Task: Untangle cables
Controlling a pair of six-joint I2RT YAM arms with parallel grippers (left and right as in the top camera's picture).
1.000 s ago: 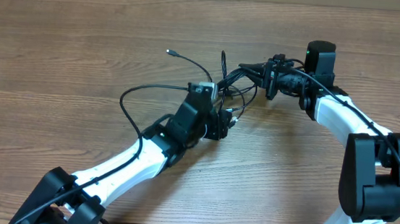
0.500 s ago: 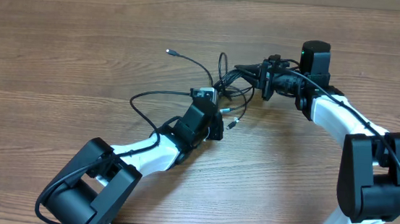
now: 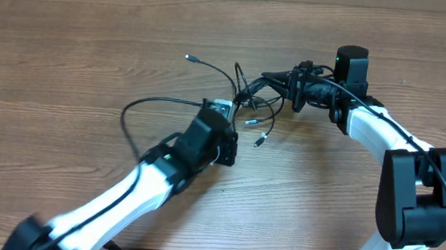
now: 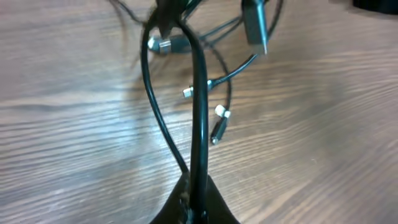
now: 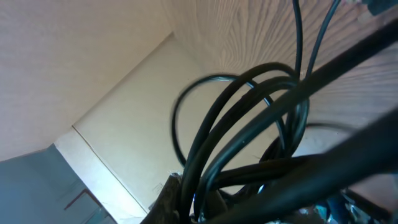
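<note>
- Cables [image 3: 251, 103]: a bunch of thin black cords is held up above the table [image 3: 68, 47], near its middle and somewhat toward the far edge. The tangled core sits between the two grippers.
- Loose ends: one plug-tipped strand [image 3: 190, 58] is trailed out from the core toward the far left. Two silver-tipped plugs [image 3: 249, 122] are seen on the near side, just beside the core and free of either grip.
- Long axis: the bunch is drawn out along a line from near-left to far-right, and that line joins one gripper to the other.
- Right gripper [image 3: 280, 78]: jaws are closed on several cords at the far-right end of the bunch, touching the core. In the right wrist view the looped cords are seen passing straight through the fingers.
- Left gripper [image 4: 194, 202]: jaws are closed on the cables at the near-left end. In the left wrist view two strands rise from the pinch toward the knot, one nearly straight and one bowed to the left.
- Nearer arm: the right gripper is judged to be at the knot itself. The left one holds farther out, with a stretch of strand between it and the core.
- Relation governing the coming move: the knot lies up and to the right of the left jaws, along the held strands. A pull by the left arm toward near-left, against the right grip, is judged the likely way to open the tangle.
- Risk: the knot may be tightened instead of loosened if the held strands are looped through the core; this cannot be told from any view.
</note>
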